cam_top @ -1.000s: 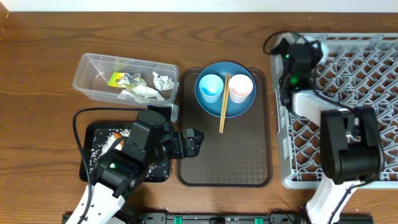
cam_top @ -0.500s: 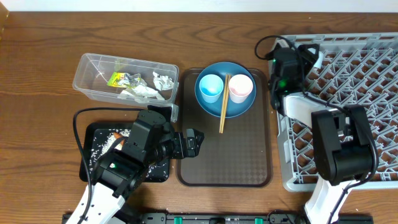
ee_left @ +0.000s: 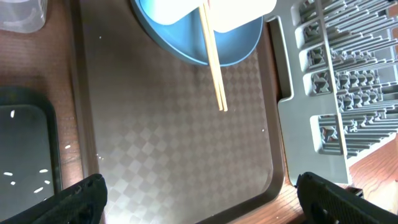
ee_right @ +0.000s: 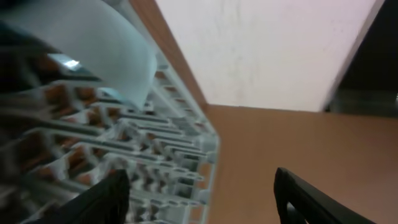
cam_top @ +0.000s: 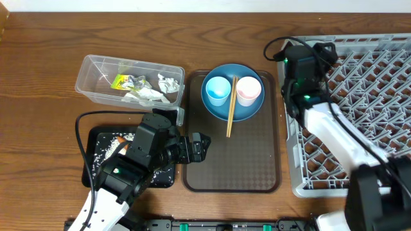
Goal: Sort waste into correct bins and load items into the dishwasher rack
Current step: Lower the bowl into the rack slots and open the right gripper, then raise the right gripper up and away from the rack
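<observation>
At ten o'clock on the bench the tub (cam_top: 90,74) holds wrapper (cam_top: 121,81) and tissue (cam_top: 146,96); at eight, rice (cam_top: 106,144) dots the black tray (cam_top: 87,176). The left jaws are spread wide over the brown tray (cam_top: 231,160), whose plate (cam_top: 247,110) at twelve carries blue cup (cam_top: 217,88), pink cup (cam_top: 248,90) and chopsticks (cam_top: 230,109). At three, the right jaws gape over the rack (cam_top: 372,70).
</observation>
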Controlling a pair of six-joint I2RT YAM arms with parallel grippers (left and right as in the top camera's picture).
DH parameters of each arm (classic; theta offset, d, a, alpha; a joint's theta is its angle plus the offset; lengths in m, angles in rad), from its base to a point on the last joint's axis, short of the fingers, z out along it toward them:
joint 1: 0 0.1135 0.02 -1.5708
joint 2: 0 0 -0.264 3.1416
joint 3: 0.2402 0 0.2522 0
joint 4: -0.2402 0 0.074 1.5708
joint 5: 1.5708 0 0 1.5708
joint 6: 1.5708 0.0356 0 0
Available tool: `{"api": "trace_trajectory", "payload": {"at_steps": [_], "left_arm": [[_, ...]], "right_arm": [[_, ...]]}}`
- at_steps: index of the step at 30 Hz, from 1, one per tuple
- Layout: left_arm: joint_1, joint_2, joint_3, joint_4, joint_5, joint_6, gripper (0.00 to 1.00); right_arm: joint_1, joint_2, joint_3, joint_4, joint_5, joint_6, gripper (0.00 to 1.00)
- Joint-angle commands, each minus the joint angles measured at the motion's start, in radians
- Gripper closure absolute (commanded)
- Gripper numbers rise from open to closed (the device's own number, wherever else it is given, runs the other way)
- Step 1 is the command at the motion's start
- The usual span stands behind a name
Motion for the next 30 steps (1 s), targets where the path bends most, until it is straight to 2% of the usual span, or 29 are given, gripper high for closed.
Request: {"api": "trace_trajectory", "payload": {"at_steps": [1, 7, 13, 14, 15, 16, 23, 30], "left_arm": [[0.004, 0.000, 0.002, 0.000, -0.006, 0.002, 0.00], [0.004, 0.000, 0.002, 0.000, -0.006, 0.002, 0.00], [0.004, 0.000, 0.002, 0.000, -0.006, 0.002, 0.00], [0.004, 0.000, 0.002, 0.000, -0.006, 0.002, 0.00], [0.004, 0.000, 0.002, 0.000, -0.006, 0.002, 0.00], [0.004, 0.000, 0.002, 0.000, -0.006, 0.002, 0.00], [0.004, 0.000, 0.002, 0.000, -0.006, 0.002, 0.00], [0.004, 0.000, 0.002, 0.000, -0.006, 0.002, 0.00]], "right_arm": [[-0.011, -0.074, -0.003, -0.083, -0.168, 0.285, 0.27], [-0.075, -0.138, -0.003, -0.200, -0.493, 0.629, 0.36], [-0.138, -0.155, -0.003, -0.217, -0.657, 0.873, 0.60], [-0.146, -0.155, -0.003, -0.207, -0.694, 0.876, 0.69], [-0.153, -0.154, -0.003, -0.193, -0.718, 0.876, 0.87], [-0.161, -0.153, -0.003, -0.175, -0.735, 0.878, 0.99], [-0.220, -0.124, -0.003, 0.018, -0.792, 0.937, 0.99], [-0.255, 0.003, 0.000, 0.228, -0.776, 0.962, 0.99]]}}
